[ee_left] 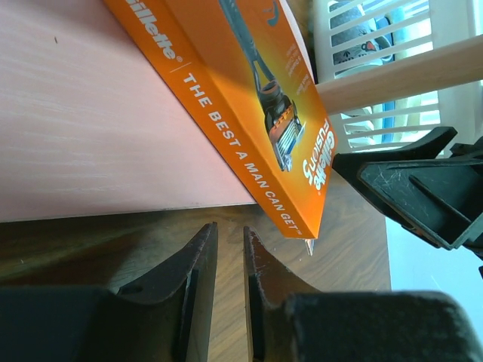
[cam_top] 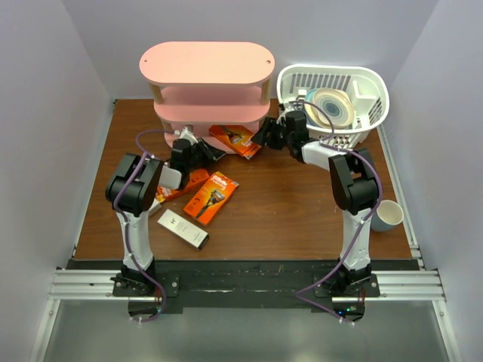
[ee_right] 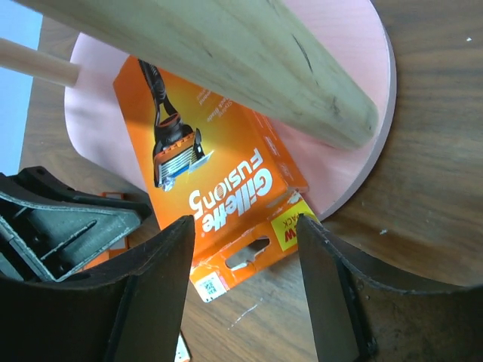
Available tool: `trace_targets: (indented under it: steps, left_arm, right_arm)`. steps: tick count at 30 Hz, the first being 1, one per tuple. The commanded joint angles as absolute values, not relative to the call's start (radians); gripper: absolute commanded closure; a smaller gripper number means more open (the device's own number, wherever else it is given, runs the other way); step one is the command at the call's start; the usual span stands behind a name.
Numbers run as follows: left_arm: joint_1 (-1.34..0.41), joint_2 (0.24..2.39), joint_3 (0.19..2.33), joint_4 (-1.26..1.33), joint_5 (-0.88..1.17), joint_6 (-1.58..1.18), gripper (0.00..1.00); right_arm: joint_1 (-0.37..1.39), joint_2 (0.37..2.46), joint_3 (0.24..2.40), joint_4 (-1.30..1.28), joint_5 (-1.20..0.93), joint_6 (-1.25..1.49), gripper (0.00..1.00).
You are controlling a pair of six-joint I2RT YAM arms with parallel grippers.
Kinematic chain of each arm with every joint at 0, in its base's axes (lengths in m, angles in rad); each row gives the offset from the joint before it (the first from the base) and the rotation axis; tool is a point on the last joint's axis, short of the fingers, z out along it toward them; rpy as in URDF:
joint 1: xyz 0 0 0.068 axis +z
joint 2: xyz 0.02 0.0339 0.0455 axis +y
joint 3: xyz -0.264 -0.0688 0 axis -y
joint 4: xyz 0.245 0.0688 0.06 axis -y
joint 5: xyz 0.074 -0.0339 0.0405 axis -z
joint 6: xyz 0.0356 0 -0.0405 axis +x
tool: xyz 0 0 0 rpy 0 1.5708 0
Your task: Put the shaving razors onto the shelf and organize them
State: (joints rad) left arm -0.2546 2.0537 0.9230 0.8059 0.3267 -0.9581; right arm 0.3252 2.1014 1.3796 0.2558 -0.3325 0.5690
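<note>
One orange razor pack [cam_top: 235, 139] lies flat with its far part on the pink shelf's [cam_top: 204, 64] bottom board and its hang-tab end over the table. My right gripper [ee_right: 243, 226] is open, its fingers on either side of that tab end [ee_right: 241, 260]. My left gripper [ee_left: 230, 234] points at the pack's [ee_left: 249, 98] other side, jaws a narrow gap apart with only table between them. A second orange pack [cam_top: 211, 196] lies on the table, a third [cam_top: 181, 187] is partly under the left arm, and a whitish-grey box [cam_top: 183, 228] lies nearer the front.
A white slatted basket [cam_top: 332, 94] holding round items stands right of the shelf, close behind the right arm. A white mug [cam_top: 389, 215] sits at the table's right edge. A wooden shelf post [ee_right: 226, 53] crosses just above the pack.
</note>
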Motion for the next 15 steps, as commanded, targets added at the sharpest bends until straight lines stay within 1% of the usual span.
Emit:
trace_targets:
  steps: [1, 9, 15]
  left_arm:
    - [-0.233, 2.039, 0.933, 0.874, 0.350, -0.948, 0.75]
    - [-0.215, 2.046, 0.963, 0.868, 0.296, -0.983, 0.73]
    - [-0.212, 2.098, 1.011, 0.859, 0.249, -1.043, 0.73]
  right_arm:
    - [0.321, 2.106, 1.413, 0.215, -0.342, 0.566, 0.40]
    - [0.393, 2.080, 1.341, 0.236, -0.324, 0.545, 0.29]
    - [0.439, 2.094, 1.342, 0.235, -0.311, 0.532, 0.31]
